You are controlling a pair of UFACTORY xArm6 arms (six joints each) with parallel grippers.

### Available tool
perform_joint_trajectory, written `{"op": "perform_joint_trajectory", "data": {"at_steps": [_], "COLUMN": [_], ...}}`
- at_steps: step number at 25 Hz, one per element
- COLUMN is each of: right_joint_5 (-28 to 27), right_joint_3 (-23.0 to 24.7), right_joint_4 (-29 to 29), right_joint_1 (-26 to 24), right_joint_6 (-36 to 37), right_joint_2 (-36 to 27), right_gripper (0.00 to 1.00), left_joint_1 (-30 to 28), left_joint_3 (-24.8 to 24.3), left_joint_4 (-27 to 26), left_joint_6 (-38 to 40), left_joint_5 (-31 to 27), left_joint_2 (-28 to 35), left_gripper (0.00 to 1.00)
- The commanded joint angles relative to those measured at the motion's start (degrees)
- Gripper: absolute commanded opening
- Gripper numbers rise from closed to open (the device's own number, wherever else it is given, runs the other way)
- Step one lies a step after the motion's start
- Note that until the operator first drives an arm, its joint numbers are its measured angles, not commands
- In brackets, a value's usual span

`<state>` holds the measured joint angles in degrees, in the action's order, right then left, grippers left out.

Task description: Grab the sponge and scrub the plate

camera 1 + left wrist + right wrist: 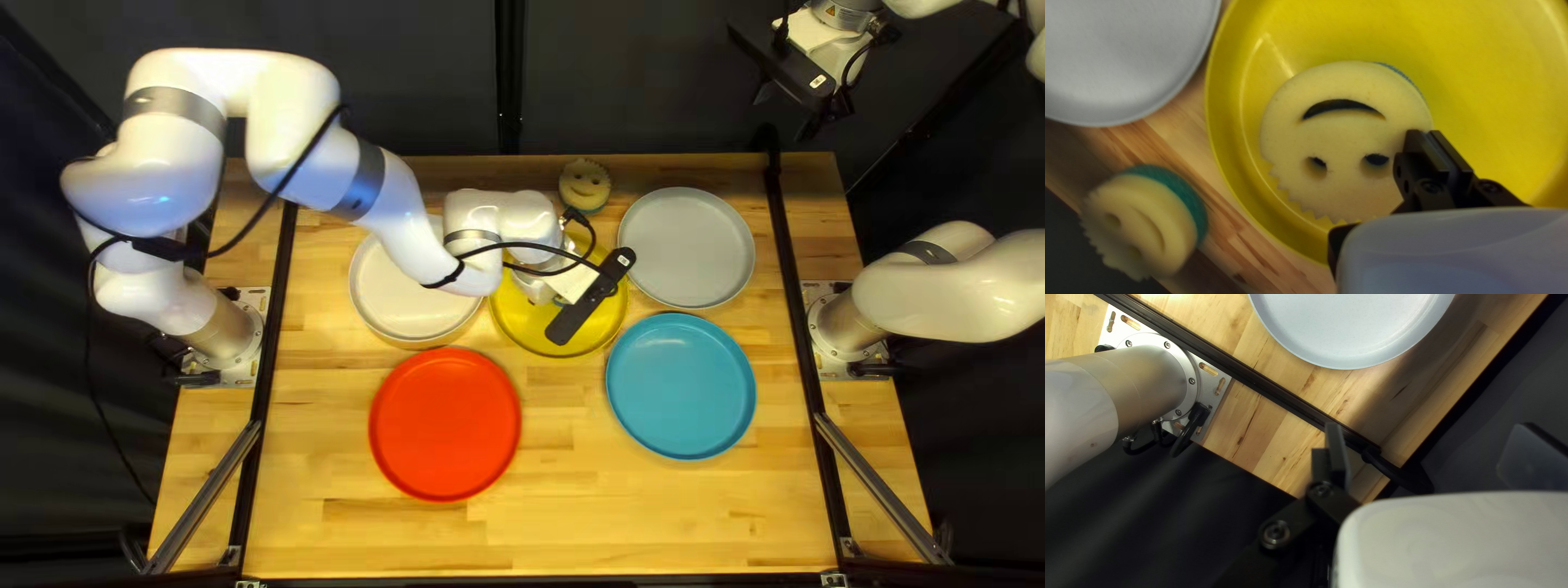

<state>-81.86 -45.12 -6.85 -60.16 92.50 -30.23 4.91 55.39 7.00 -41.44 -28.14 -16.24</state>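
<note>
My left gripper is above the yellow plate in the top left view. In the left wrist view, a pale yellow smiley sponge with a thin blue edge lies face-up over the yellow plate. The left gripper has its fingers close together on this sponge's rim, covering part of it. Whether its underside touches the plate is hidden. My right gripper, beyond the table's far right corner, is open and empty; the right wrist view shows the same gripper.
A second smiley sponge, green-backed, stands at the table's far edge. Around the yellow plate are a white plate, a grey plate, a red plate and a blue plate. Black rails run along the sides.
</note>
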Motion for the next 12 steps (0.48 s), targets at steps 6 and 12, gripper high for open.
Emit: {"op": "perform_joint_trajectory", "data": {"at_steps": [6,12], "right_joint_5": [0.0,0.0], "right_joint_3": [0.0,0.0], "right_joint_4": [0.0,0.0], "right_joint_1": [0.0,0.0], "right_joint_6": [0.0,0.0], "right_joint_2": [0.0,0.0], "right_gripper": [1.00,1.00], "left_joint_1": [0.1,-0.7], "left_joint_3": [-1.2,6.6], "left_joint_4": [-0.1,-0.9], "left_joint_6": [0.7,0.0], "left_joint_5": [0.5,-0.7], "left_joint_2": [-0.2,-5.6], "left_gripper": [0.00,0.00]}}
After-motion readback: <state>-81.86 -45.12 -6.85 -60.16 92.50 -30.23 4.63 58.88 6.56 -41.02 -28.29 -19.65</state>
